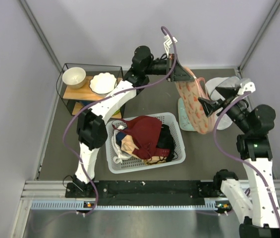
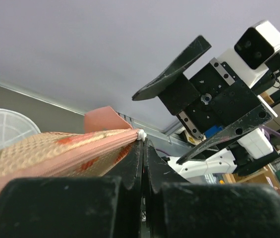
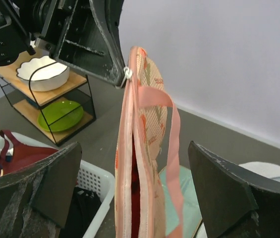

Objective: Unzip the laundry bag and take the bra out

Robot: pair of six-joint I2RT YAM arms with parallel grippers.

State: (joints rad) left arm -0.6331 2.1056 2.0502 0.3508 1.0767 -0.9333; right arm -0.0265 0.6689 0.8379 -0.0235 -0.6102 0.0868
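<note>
Although the wire shelf (image 1: 73,94) at far left, carrying a small white bowl (image 1: 74,76), a scalloped white bowl (image 1: 102,83) and one green plate (image 3: 63,119), and the single white basket (image 1: 130,166) of mixed clothes beside it play no part, the work sits further right. The left gripper (image 2: 143,144), fingers pressed together on the top corner by the white zip pull (image 3: 127,74), holds the one laundry bag (image 1: 195,106) hanging above a mint tray (image 1: 182,111). The bag's zipped edge gapes part-way, and a sliver of red inside is probably the one bra (image 3: 136,198), not yet out. Rightmost, the right gripper (image 1: 213,103) has its fingers spread either side of the bag, clear of the fabric. Unzipping looks begun; finishing it and taking the bra out remain.
</note>
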